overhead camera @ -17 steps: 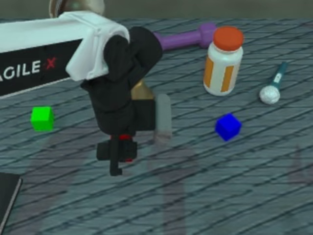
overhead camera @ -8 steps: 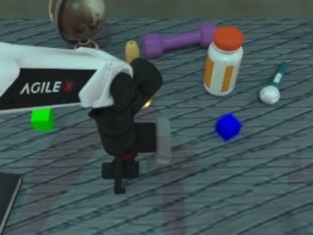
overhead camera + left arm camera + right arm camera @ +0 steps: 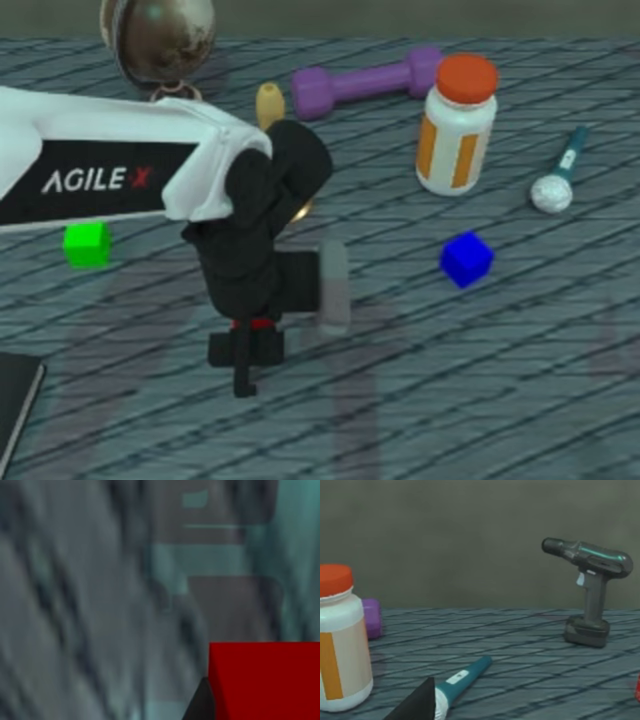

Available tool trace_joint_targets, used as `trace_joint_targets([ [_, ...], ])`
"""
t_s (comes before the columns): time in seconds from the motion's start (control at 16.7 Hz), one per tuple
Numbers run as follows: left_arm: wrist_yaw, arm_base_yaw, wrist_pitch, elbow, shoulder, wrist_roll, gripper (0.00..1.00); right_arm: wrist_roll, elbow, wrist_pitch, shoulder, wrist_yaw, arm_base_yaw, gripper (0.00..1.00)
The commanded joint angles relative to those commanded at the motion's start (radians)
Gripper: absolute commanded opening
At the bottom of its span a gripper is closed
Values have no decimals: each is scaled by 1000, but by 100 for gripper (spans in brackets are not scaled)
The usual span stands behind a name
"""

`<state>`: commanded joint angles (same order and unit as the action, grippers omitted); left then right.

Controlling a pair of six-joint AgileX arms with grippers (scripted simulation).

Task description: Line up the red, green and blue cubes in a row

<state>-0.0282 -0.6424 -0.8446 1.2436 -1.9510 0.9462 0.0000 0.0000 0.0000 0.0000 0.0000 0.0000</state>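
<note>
Three cubes to be lined up, two lying loose: bright green cube (image 3: pixel 87 244) at the tabletop's (image 3: pixel 480 380) left, just in front of the white AgileX left arm (image 3: pixel 100 175); deep blue cube (image 3: pixel 466 259) well apart at the right. Bright red cube (image 3: pixel 259 322) only a sliver under the black left gripper (image 3: pixel 245 350) from above; fills a corner of the left wrist view (image 3: pixel 265 680) with a dark finger (image 3: pixel 199 705) against its side, so judged clamped between the fingers and carried low over the slate-patterned surface near the middle. Spot between green and blue probably chosen as the row's centre. Right gripper not seen from above; one dark fingertip (image 3: pixel 417 702) in its own view, open or closed cannot tell. Clutter at the back: white orange-capped bottle (image 3: pixel 457 125), purple dumbbell (image 3: pixel 365 80), brass bell (image 3: pixel 160 35).
</note>
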Motion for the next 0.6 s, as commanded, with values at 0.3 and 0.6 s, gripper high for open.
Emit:
trace_joint_targets([
  [0.3, 0, 0, 0, 0, 0, 0, 83, 0, 0, 0, 0, 0, 0, 100],
  [0.6, 0, 0, 0, 0, 0, 0, 100, 0, 0, 0, 0, 0, 0, 100],
])
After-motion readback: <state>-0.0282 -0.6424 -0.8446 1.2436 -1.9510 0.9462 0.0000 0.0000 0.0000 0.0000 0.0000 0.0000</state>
